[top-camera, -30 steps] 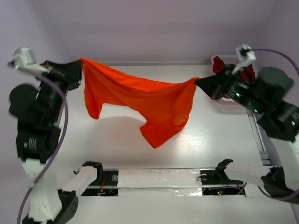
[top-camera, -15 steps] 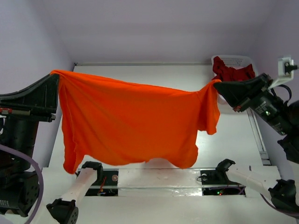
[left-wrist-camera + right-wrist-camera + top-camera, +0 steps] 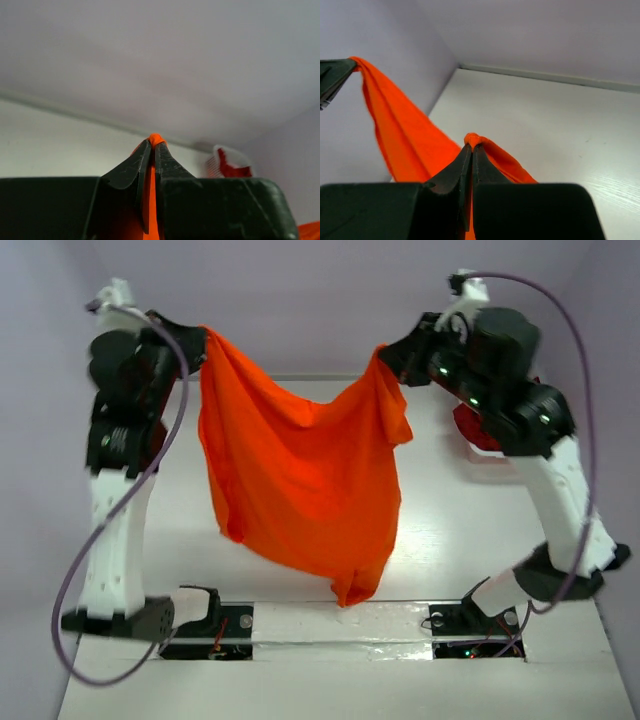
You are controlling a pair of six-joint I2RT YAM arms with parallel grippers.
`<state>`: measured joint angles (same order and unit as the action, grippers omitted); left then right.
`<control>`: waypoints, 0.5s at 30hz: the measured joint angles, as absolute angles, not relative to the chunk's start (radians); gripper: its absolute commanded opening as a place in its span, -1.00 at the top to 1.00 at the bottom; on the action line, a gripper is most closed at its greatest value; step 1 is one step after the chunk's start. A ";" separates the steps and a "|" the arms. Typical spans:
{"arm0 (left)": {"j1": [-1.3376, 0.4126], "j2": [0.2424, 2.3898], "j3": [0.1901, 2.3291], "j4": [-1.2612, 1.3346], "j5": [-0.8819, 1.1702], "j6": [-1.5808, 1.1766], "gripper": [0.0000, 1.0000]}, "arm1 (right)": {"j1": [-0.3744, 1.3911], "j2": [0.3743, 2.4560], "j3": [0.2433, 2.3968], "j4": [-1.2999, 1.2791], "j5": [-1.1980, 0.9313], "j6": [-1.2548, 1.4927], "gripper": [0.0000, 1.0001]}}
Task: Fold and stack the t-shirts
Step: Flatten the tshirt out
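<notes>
The bright orange t-shirt hangs in the air between both arms, its lower end reaching down near the table's front edge. My left gripper is shut on its top left corner; in the left wrist view the cloth pokes out between the closed fingers. My right gripper is shut on the top right corner; in the right wrist view the orange t-shirt stretches from my fingertips across to the left gripper. Dark red t-shirts lie in the basket, mostly hidden behind the right arm.
The white latticed basket stands at the table's right side, also seen small in the left wrist view. The white table lies below the hanging shirt. Purple walls close in the back and both sides.
Both arms have swung toward the back, drawing closer together. The orange t-shirt, spread wide half a second ago, now hangs narrower and longer between them.
</notes>
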<state>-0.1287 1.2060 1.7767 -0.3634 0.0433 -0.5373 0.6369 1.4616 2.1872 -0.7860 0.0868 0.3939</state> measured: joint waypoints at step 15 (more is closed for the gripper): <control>-0.129 1.384 1.863 -0.420 0.035 -0.539 1.00 | 0.537 1.681 2.366 -0.899 0.036 0.385 1.00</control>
<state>-0.1287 1.3838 1.8626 -0.4202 0.0349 -0.5392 0.5373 1.6814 2.3657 -0.8993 0.0364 0.3851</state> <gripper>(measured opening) 0.014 0.022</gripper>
